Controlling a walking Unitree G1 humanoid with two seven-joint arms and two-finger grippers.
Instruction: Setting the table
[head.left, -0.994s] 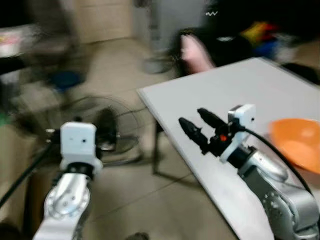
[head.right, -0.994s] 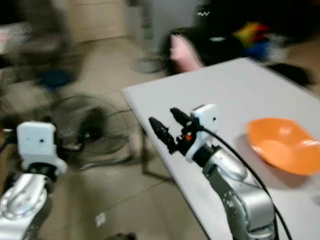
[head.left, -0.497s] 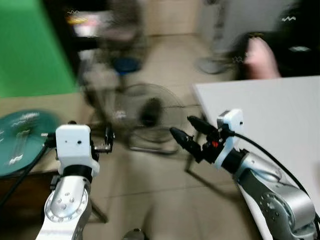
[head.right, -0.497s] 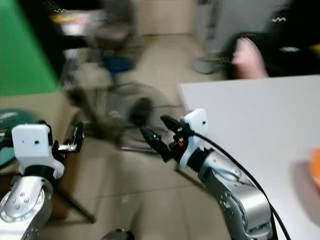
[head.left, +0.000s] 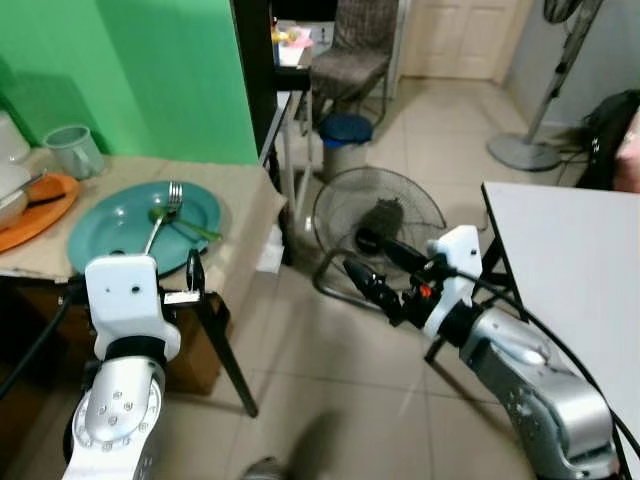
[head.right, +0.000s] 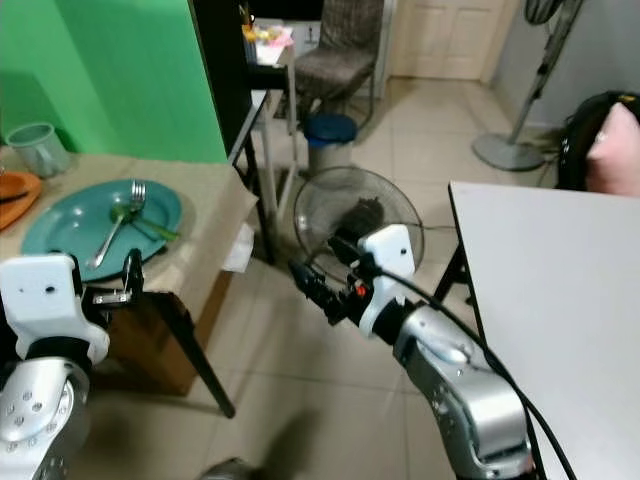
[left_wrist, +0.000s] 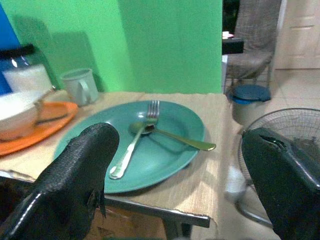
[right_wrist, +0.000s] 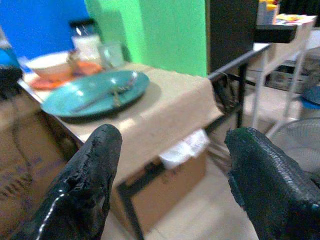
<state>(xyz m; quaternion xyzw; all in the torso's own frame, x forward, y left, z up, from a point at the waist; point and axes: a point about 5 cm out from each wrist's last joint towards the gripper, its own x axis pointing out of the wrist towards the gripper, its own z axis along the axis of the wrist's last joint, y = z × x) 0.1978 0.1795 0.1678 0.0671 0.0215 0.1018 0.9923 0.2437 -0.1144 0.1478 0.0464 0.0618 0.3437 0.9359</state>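
A teal plate (head.left: 118, 233) lies on a low side table (head.left: 245, 210) covered with tan cloth, at my left. A silver fork (left_wrist: 134, 143) and a green-handled spoon (left_wrist: 172, 138) rest on the plate. To its left is an orange plate (left_wrist: 47, 125) bearing a white bowl (left_wrist: 15, 107), and behind it a pale cup (head.left: 74, 150). My left gripper (left_wrist: 180, 145) is open and empty, short of the side table's near edge. Over the floor between the two tables, my right gripper (head.left: 354, 251) is open and empty. The white dining table (head.left: 580, 260) is at my right.
A round floor fan (head.left: 378, 215) lies on the tiles just beyond my right gripper. Farther back are a blue bin (head.left: 345, 130), a chair (head.left: 350, 60), a dark desk (head.left: 290, 75) and a standing fan's base (head.left: 525, 152). A black bag (head.left: 610, 125) sits behind the dining table.
The whole view has swung left, from the white table with an orange bowl to the side table with the teal plate. Both grippers keep their pose and stay open.
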